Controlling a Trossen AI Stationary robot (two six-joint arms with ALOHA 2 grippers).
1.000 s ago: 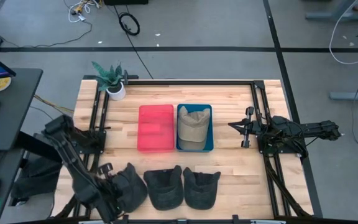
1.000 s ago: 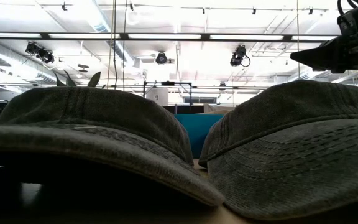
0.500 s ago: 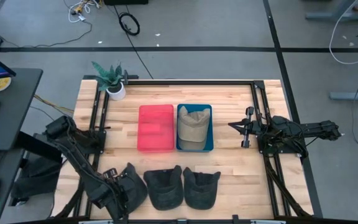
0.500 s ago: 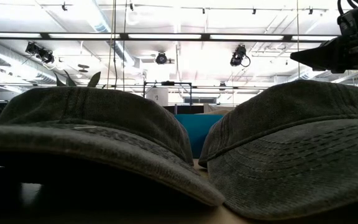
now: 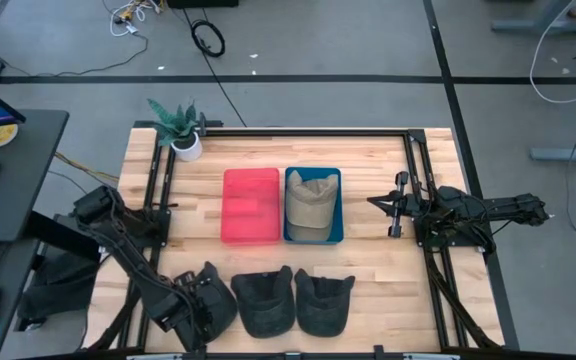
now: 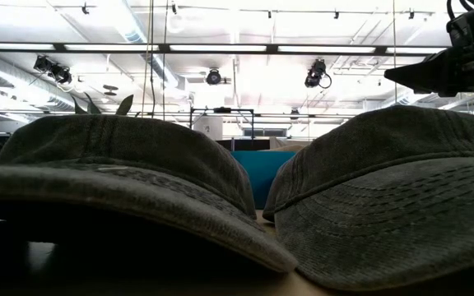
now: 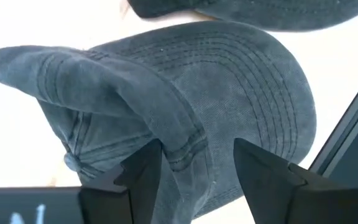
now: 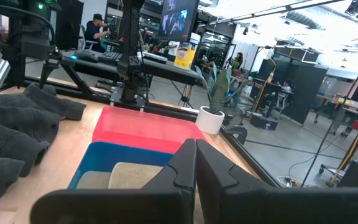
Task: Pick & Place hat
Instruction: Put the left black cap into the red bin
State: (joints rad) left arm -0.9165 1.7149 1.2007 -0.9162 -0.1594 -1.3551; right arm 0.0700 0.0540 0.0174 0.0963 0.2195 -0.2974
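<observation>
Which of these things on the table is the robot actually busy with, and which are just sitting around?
Part of the job:
- left dark hat, with the left gripper fingers open around its fabric
- middle dark hat and right dark hat
- tan hat in the blue bin
- red bin

Just lying about:
- potted plant
- right gripper, waiting at the table's right side

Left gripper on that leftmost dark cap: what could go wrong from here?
1. The left gripper straddles only a fold of the leftmost dark cap, so it might slip out.
2. The middle dark cap lies close by; lifting could drag it.
3. The blue bin already holds a tan cap.
</observation>
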